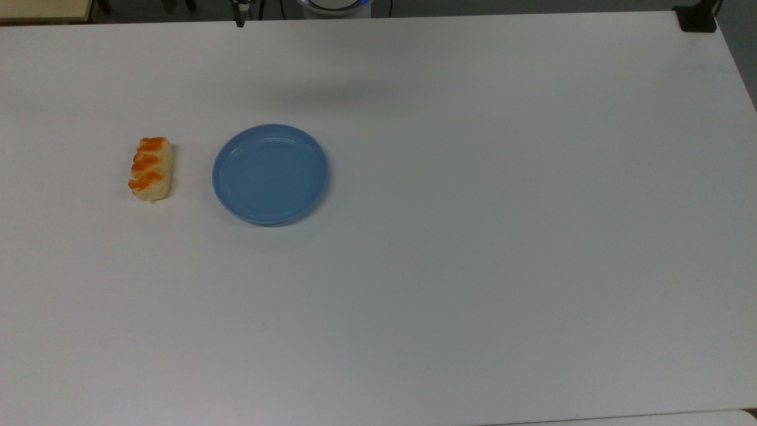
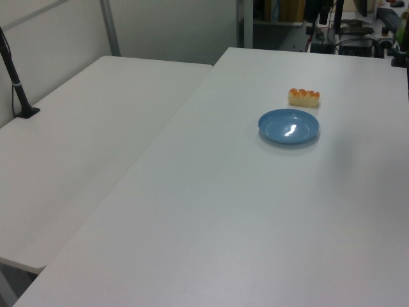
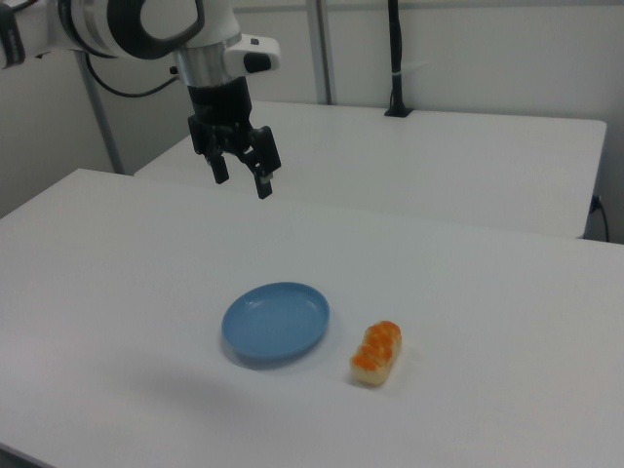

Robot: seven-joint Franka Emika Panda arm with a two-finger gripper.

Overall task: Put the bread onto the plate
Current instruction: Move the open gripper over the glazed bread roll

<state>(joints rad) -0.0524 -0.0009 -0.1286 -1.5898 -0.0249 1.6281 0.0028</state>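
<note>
On the white table [image 1: 473,236] we note the bread [image 1: 151,168] lying just beside the empty blue plate [image 1: 269,174], gripper [image 3: 242,177] spread wide, high above.

The top view looks straight down on the white counter [image 1: 473,266], its far edge along the frame's top. The left view looks along the counter from one end, high and well back. The right view faces obliquely from the opposite side, lower and nearer. All three share the blue plate [image 1: 269,174] and the bread [image 1: 151,168] just beside it.
</note>
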